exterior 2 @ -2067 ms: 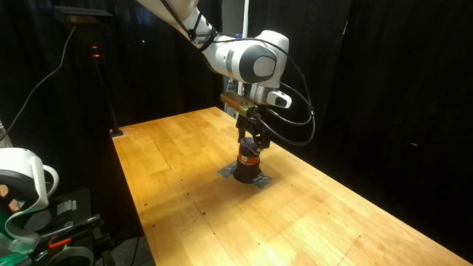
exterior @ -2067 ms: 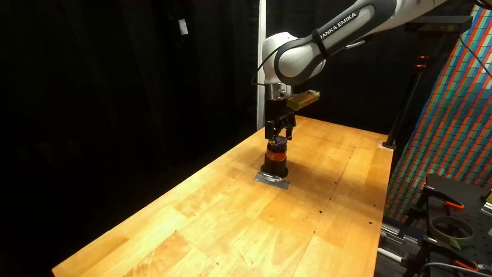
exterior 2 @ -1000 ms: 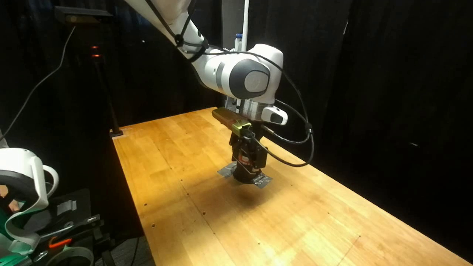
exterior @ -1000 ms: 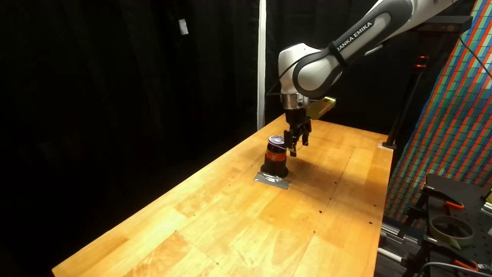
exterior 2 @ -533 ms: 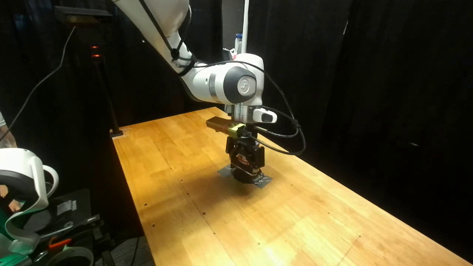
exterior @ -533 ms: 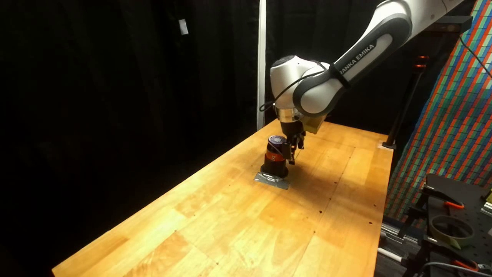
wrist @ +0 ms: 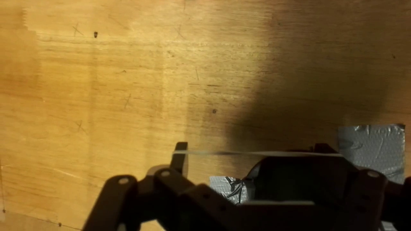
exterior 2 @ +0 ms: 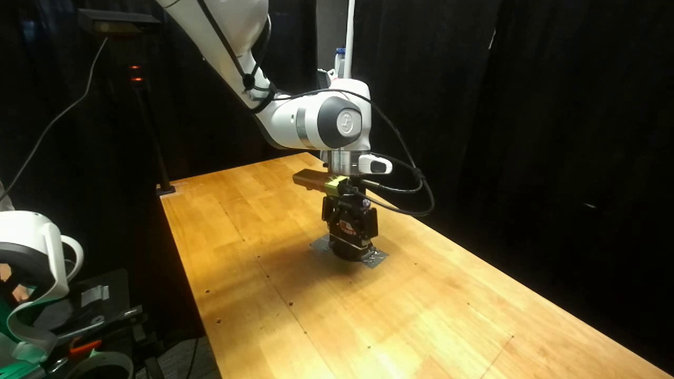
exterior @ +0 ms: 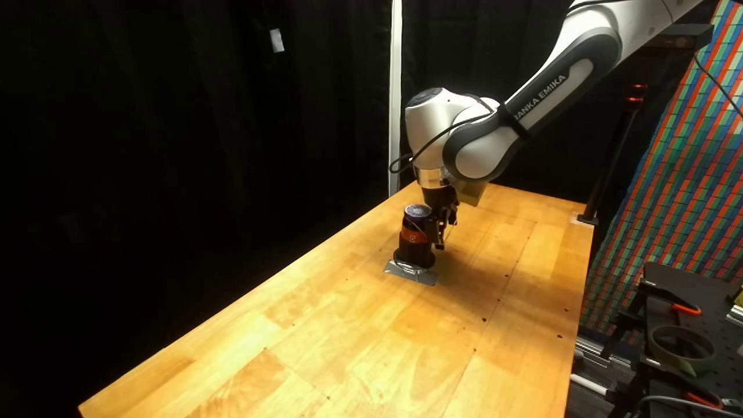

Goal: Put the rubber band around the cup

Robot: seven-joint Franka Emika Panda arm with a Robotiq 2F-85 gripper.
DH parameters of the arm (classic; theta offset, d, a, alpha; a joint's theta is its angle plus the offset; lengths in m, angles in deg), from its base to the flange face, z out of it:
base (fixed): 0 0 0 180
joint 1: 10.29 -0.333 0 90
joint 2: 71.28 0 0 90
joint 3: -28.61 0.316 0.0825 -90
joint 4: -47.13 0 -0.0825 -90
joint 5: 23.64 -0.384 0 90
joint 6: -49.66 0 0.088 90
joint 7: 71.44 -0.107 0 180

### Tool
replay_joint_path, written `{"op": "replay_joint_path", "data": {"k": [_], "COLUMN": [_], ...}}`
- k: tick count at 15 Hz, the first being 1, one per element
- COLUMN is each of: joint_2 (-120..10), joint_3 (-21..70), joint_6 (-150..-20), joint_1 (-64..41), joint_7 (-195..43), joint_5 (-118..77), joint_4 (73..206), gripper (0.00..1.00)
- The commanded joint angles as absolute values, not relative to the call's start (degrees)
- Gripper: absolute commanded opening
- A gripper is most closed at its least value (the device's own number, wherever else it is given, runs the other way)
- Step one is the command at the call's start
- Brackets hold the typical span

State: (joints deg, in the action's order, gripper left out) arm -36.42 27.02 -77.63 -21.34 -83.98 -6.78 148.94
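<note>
The cup [exterior: 413, 237], a dark upright cylinder with an orange-red stripe, stands on the table; in an exterior view it is mostly hidden behind my gripper [exterior 2: 350, 242]. My gripper [exterior: 446, 235] is low, right beside the cup, fingers spread. In the wrist view, the pale rubber band [wrist: 224, 153] is stretched between the spread fingers [wrist: 253, 150]; another strand shows nearer the palm. The cup's dark body [wrist: 298, 179] lies between the strands. In an exterior view a thin strand slants across the cup's upper side; whether the whole loop encircles the cup is hard to tell.
Silver tape [exterior: 410, 273] lies at the cup's foot on the wooden table [exterior: 348, 348]; tape pieces [exterior 2: 375, 258] show on two sides. A dark post [exterior 2: 152, 137] stands at the table's far corner. A cart with a tape roll [exterior: 682, 348] stands beside the table.
My gripper has come down from above the cup to low beside it, carrying the stretched band down. In the last half second it moved only slightly lower. The cup has not moved.
</note>
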Motion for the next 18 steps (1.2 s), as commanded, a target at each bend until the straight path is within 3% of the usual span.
{"op": "replay_joint_path", "data": {"k": [1,2,3,5,9,12,16,18], "joint_2": [-38.6,-39.8,-41.0,-43.7,-48.3,-50.9,-52.5,-52.5], "joint_3": [26.6,26.9,27.1,27.7,29.8,31.0,34.6,39.2], "joint_6": [-79.9,-80.4,-81.4,-83.8,-90.8,-104.4,-123.4,-130.9], "joint_1": [-20.8,-20.2,-19.5,-18.3,-14.7,-12.2,-7.9,-3.5], "joint_7": [-83.7,-82.9,-82.2,-80.0,-72.2,-68.2,-62.5,-58.7], "joint_5": [-6.5,-7.0,-7.4,-8.0,-11.6,-14.8,-20.8,-23.2], "joint_4": [151.3,152.6,154.0,157.2,163.5,169.8,177.2,180.5], "gripper": [1.00,1.00,0.75,0.66,0.34,0.11,0.02,0.07]}}
